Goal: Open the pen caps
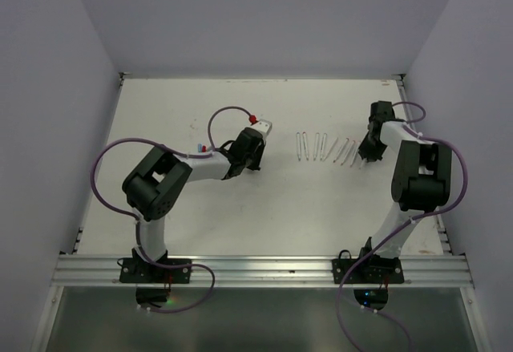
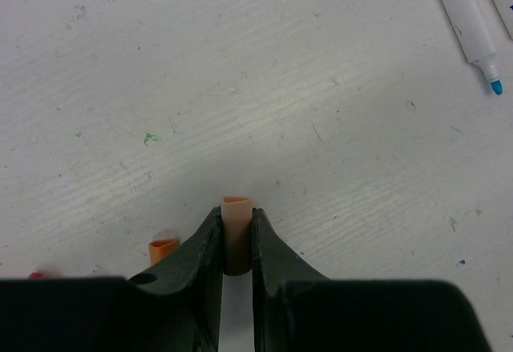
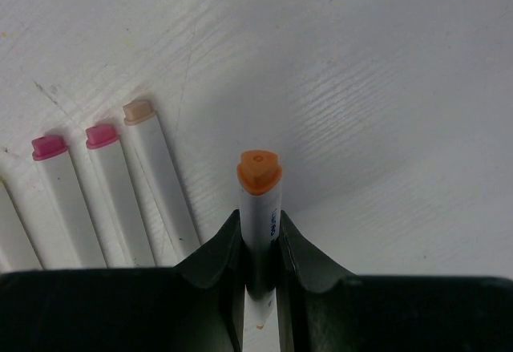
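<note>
My left gripper (image 2: 236, 220) is shut on a short peach pen cap (image 2: 236, 228), which stands upright between the jaws just above the table. A loose orange cap (image 2: 163, 249) lies on the table just left of the fingers. My right gripper (image 3: 259, 224) is shut on the white barrel of a pen (image 3: 261, 200) with an orange end; its bare orange tip shows low between the jaws. From above, the left gripper (image 1: 250, 155) is left of the row of pens (image 1: 321, 147), and the right gripper (image 1: 370, 150) is at the row's right end.
Several white pens lie left of the right gripper, two with pink ends (image 3: 50, 147) and one with a peach end (image 3: 138, 111). An uncapped pen with a blue tip (image 2: 473, 27) lies at the upper right of the left wrist view. Small red and blue bits (image 1: 202, 148) lie behind the left arm.
</note>
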Controlling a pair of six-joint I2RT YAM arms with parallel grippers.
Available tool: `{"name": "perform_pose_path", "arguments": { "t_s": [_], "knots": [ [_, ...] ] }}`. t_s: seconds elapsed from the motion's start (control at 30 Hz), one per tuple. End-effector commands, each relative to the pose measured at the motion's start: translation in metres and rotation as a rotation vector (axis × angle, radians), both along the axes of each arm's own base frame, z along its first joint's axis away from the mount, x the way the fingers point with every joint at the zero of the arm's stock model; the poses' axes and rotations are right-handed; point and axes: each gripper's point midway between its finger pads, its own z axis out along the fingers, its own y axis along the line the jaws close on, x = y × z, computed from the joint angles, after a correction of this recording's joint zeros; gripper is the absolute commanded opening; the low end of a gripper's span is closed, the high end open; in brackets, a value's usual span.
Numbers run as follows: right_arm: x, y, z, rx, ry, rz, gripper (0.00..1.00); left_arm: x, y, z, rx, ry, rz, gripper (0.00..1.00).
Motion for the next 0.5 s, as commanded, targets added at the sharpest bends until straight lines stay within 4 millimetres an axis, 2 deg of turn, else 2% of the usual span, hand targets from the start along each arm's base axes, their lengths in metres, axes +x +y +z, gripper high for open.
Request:
{"name": "perform_pose_path", "arguments": {
  "t_s": [0.0, 0.47],
  "knots": [
    [0.014, -0.007, 0.011, -0.032, -0.046, 0.010, 0.12, 0.011, 0.010, 0.001, 0.049, -0.030, 0.029, 0.00],
    [0.013, -0.002, 0.005, -0.007, -0.043, 0.012, 0.25, -0.003, 0.026, -0.011, 0.080, -0.005, 0.055, 0.12]
  ]
}}
